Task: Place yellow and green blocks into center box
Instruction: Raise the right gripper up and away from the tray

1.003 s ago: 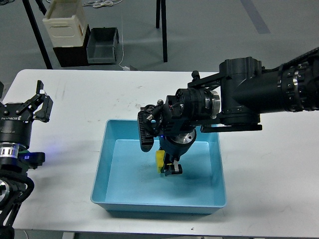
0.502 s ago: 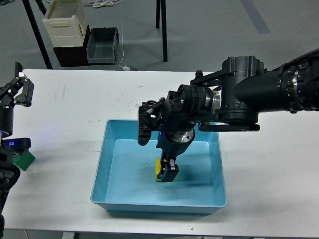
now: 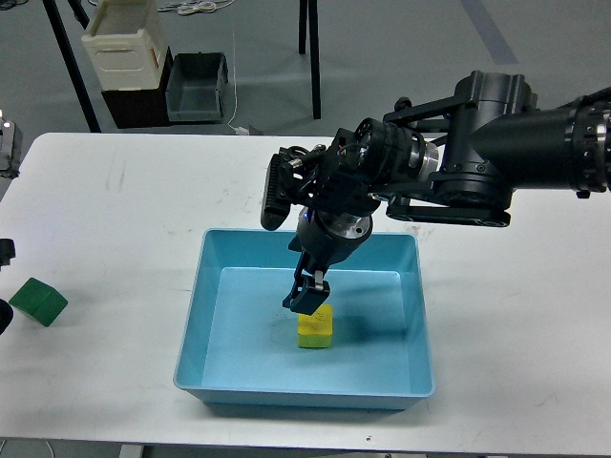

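The yellow block (image 3: 316, 328) lies on the floor of the blue center box (image 3: 196, 315), near its middle. My right gripper (image 3: 307, 294) hangs just above the block's top left edge, open and holding nothing. The green block (image 3: 38, 301) sits on the white table at the far left, outside the box. My left gripper is out of view; only small bits of the left arm show at the left edge.
The white table (image 3: 516, 324) has its front edge close below the box. Behind the table on the floor stand a cream crate (image 3: 124, 40), a grey bin (image 3: 196, 86) and black stand legs (image 3: 310, 48).
My right gripper let go of the yellow block, which now rests in the box, and rose up-left. My left arm drew back out of view, uncovering the green block.
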Available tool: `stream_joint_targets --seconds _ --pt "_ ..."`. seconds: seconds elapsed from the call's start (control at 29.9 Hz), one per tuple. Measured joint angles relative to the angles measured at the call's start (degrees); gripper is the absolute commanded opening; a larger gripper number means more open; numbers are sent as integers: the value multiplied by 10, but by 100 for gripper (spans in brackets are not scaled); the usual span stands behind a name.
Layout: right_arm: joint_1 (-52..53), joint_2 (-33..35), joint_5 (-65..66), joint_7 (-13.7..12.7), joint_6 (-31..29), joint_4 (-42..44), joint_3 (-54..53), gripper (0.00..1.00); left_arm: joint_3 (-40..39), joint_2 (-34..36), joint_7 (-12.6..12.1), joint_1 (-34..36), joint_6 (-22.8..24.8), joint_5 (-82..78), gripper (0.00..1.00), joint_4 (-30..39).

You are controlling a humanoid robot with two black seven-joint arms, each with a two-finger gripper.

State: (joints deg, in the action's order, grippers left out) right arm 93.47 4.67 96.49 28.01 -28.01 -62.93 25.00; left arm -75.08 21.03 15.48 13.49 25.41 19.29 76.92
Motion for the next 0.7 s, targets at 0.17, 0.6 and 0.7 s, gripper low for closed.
stream_joint_targets --seconds 0.17,0.6,0.7 --pt "7 35 -21 0 0 3 -48 97 0 13 76 25 -23 -129 100 -43" --pt "5 181 -183 0 55 -9 -227 98 -3 117 115 29 -19 -283 100 -55" --pt "-19 198 -225 0 98 -7 -256 99 -2 150 123 39 0 -317 100 -85"
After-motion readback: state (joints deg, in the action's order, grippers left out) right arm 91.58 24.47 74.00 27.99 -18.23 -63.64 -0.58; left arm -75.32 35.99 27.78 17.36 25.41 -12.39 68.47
